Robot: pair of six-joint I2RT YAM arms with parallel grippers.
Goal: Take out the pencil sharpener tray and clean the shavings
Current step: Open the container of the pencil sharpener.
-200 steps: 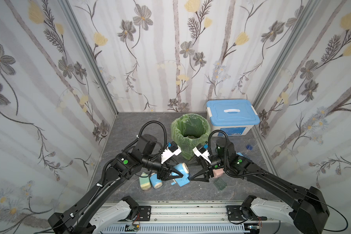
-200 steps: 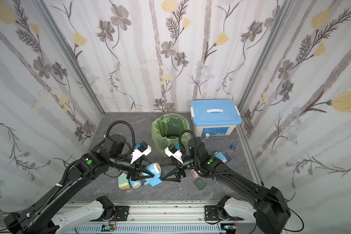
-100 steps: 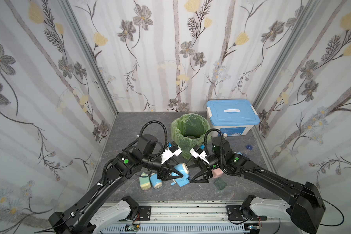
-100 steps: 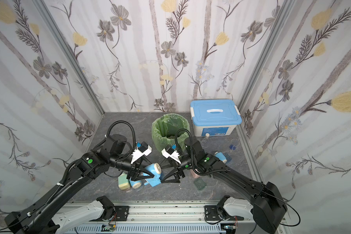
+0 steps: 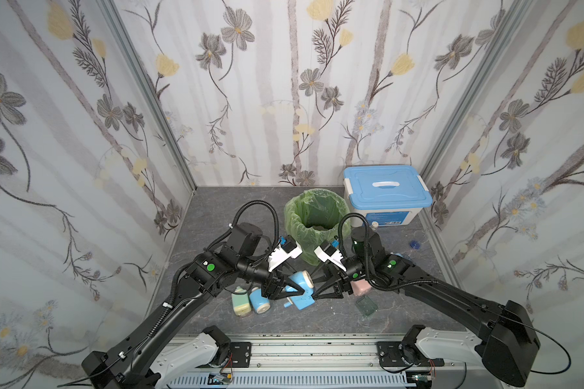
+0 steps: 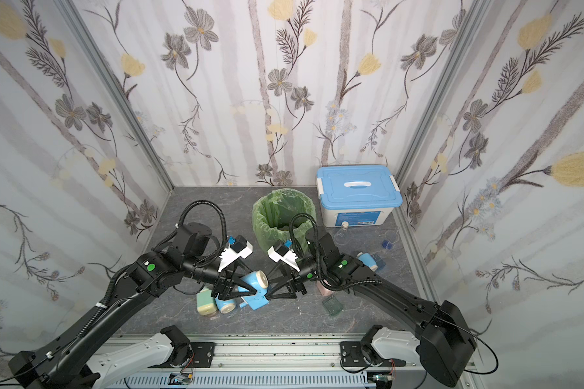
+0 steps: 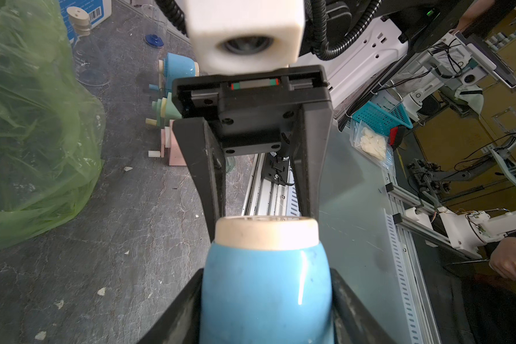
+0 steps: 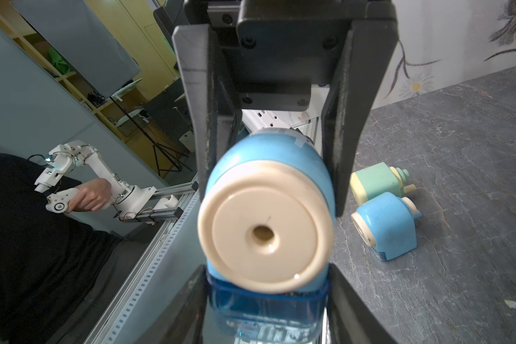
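Observation:
A blue pencil sharpener [image 5: 300, 282] with a cream round front [image 8: 265, 226] hangs just above the floor between both arms. My left gripper [image 7: 265, 300] is shut on its blue body from behind. The translucent blue tray [image 8: 265, 309] sits in the sharpener's base, under the cream face. My right gripper [image 8: 265, 315] faces the left one, its fingers pressed on the tray's two sides. In both top views the two grippers meet tip to tip at the sharpener [image 6: 255, 286]. Whitish shavings [image 7: 101, 291] lie scattered on the grey floor.
A green-bagged bin [image 5: 314, 219] stands just behind the grippers, with a blue-lidded box [image 5: 386, 192] to its right. A green sharpener [image 5: 241, 301] and a second blue one [image 5: 260, 301] lie left of the held sharpener. A pink sharpener [image 5: 359, 286] and a clear tray [image 5: 366, 306] lie right.
My right gripper has moved left up to the held sharpener, and its jaws have gone from wide open to closed on the tray. The left arm has stayed put.

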